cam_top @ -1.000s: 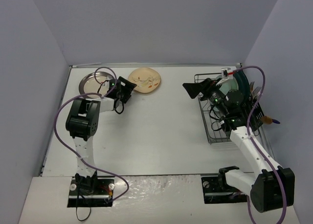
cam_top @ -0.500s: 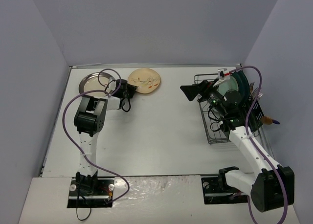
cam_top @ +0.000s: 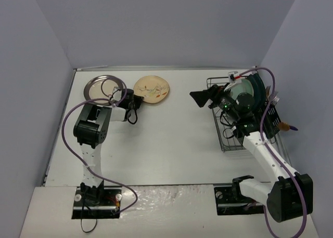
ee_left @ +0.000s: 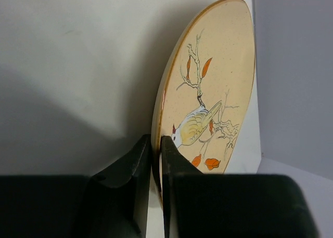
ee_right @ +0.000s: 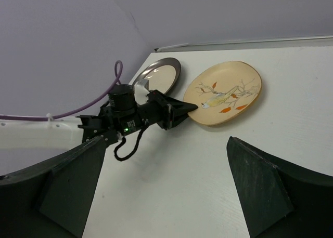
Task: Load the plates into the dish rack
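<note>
Across the white tabletop (cam_top: pixel 166 144), work in two places. At the right, toward the far side, the dark wire dish rack (cam_top: pixel 231 143), already loaded in its far part: a dark teal plate (cam_top: pixel 257 86) standing on edge, a paler one just beside it, perhaps more behind the right arm. Cannot give the count. Near part of the rack seemingly with free tines. Judged well along, then, but not finished.

Left to do, as far as shown: two plates outside the rack, both at the far left, well apart from it. Nearest the left wall, the cream plate with grey-brown rim (cam_top: pixel 100 86), lying flat and untouched. Just to its right, the cream floral plate (cam_top: pixel 152 87), painted with a bird on a branch and orange leaves. Seems raised a little on the side of the grip, though hard to be sure.

Left pincer (ee_left: pixel 156 144): closed to a narrow slit on the near rim of the floral plate, one finger on the painted face, the other on the back. Firm enough by the look, yet with only a thin edge in the grip, so probably some risk of slipping on the way across.

Right pincer (cam_top: pixel 200 96): spread wide, holding nothing, touching nothing, hanging just left of the rack and pointing toward the floral plate. Likely in wait for a hand-over, but only a guess.
</note>
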You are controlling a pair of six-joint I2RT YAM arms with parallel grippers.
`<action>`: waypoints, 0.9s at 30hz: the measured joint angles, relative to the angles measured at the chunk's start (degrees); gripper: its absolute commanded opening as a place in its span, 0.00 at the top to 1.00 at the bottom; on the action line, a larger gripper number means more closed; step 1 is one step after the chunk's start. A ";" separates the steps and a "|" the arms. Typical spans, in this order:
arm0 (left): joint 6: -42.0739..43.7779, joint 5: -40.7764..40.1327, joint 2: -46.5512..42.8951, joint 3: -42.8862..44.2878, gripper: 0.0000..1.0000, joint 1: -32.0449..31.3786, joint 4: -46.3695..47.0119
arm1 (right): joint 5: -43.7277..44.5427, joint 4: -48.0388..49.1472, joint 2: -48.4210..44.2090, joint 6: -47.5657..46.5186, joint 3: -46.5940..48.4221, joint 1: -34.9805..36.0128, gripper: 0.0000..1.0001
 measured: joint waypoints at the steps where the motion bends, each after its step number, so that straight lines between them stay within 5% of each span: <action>1: 0.31 0.01 -1.98 -2.47 1.00 -0.02 0.16 | -0.16 -0.57 0.37 -0.17 0.36 0.15 0.00; 13: 9.90 3.13 -34.14 -31.75 1.00 -2.62 -3.92 | -1.50 -4.01 6.75 0.91 0.73 4.09 0.00; 27: 16.19 10.57 -67.06 -37.14 1.00 -3.30 -13.63 | -3.93 -6.98 18.11 1.55 4.23 9.06 0.00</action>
